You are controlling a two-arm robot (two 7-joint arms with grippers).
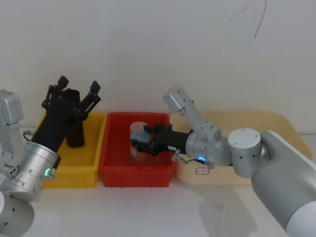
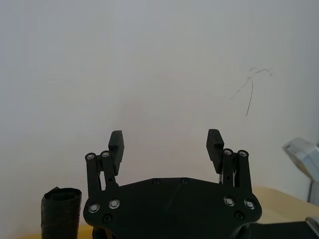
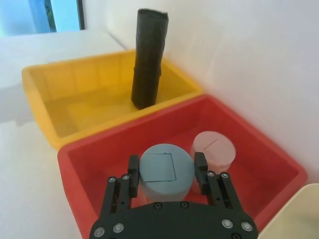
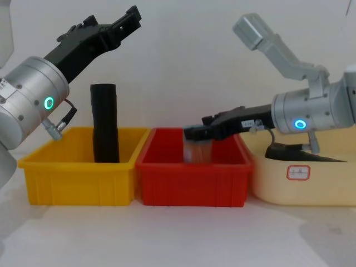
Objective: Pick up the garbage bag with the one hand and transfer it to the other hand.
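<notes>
I am seeing the garbage bag (image 4: 104, 123) standing upright in the yellow bin (image 4: 78, 178), with its long axis vertical and its open end pointing up; it is rising well above the bin rim, near the back wall of the bin. My left gripper (image 1: 78, 92) is hovering above the yellow bin, tilted up and forward, with its two fingers spread wide and holding nothing; the bag is just beside and below it, not touching. My right gripper (image 3: 167, 172) is reaching sideways into the red bin (image 1: 137, 173), which is sitting between the yellow bin and a cream tray (image 4: 311, 189). Its fingers are standing on both sides of a grey-blue cylinder (image 3: 165, 169), very close to its sides, but I cannot tell if they are really pressing it. A pale pink cylinder (image 3: 213, 148) is standing just beside the grey-blue one, inside the same red bin.
</notes>
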